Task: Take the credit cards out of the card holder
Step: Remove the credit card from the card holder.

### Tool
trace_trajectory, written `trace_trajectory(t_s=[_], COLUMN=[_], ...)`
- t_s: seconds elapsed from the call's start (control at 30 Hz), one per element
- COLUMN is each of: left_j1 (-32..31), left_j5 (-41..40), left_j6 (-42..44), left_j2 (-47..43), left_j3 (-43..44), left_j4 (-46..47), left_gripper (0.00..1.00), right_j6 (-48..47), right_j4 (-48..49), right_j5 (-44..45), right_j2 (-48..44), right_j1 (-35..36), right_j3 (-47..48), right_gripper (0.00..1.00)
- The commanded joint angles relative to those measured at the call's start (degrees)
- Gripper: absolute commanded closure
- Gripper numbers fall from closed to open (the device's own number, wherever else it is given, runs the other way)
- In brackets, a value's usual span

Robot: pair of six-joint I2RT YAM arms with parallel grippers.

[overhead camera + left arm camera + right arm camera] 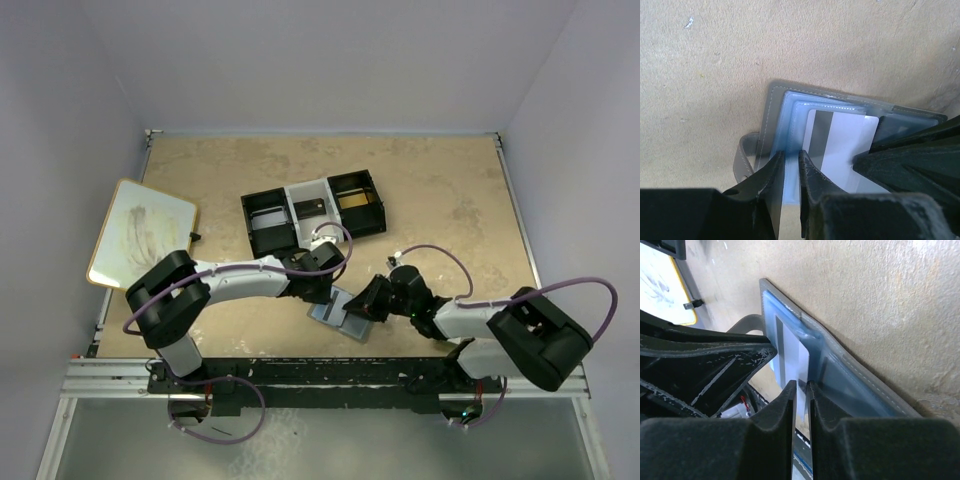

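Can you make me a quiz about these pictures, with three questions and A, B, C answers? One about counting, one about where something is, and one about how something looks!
1. How many compartments does the tray have?
A. two
B. three
C. five

2. Where is the card holder?
A. in the tray
B. held up in the air
C. flat on the table

3. How does the card holder look?
A. open, with a white card showing
B. folded shut
C. standing on its edge

Answers:
1 B: two black compartments sit either side of a white one.
2 C: it lies on the tan top, between the left gripper and the right gripper.
3 A: its blue-grey inside faces up.
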Motion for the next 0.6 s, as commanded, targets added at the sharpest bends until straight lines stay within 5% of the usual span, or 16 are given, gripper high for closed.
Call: trace_trajectory(t_s=[0.0,0.57], left_j1=[-0.81,-1.52], left_j5=[-1.24,-7.50], left_j6=[-0.22,-4.11], left_j2=[-0.59,-7.57], left_j3=[1.70,1.29], left_j4=[-2.10,-1.72], left_gripper=[0.86,0.79], right_j6=[0.90,-2.60], right_j4=[6.38,3.99], right_j5=[-2.75,-3.09], right_j2=[1.72,2.40], right_j1=[-0.13,-0.48], right_j3=[-0.01,2.02], right_gripper=[0.87,0.98])
